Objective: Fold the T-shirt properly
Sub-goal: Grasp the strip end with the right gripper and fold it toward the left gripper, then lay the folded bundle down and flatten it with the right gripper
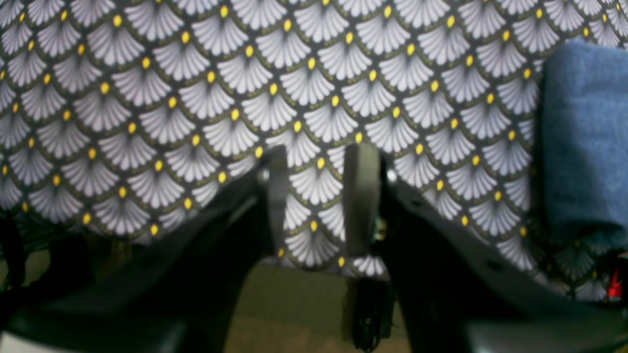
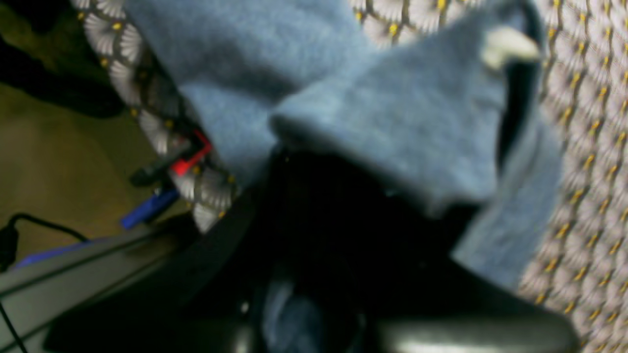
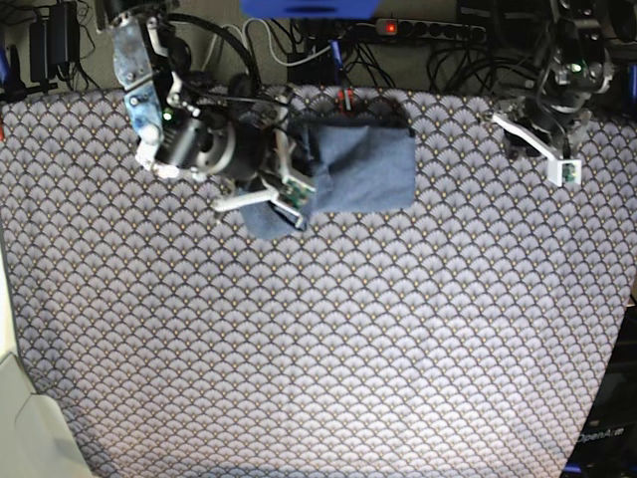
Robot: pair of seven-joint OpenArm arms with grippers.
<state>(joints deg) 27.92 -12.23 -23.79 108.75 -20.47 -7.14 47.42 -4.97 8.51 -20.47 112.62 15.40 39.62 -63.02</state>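
Lying only partly folded at the far edge of the fan-patterned cloth (image 3: 318,339), the T-shirt (image 3: 363,169) has one corner pinched in the right gripper (image 3: 289,194), whose jaws are closed on the blue fabric. The left gripper (image 1: 319,196) hovers over bare cloth beside the T-shirt, jaws parted and holding nothing.

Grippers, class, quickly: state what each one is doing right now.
Left gripper: open, fingers apart, holding nothing.
Right gripper: closed on a fold of the T-shirt.
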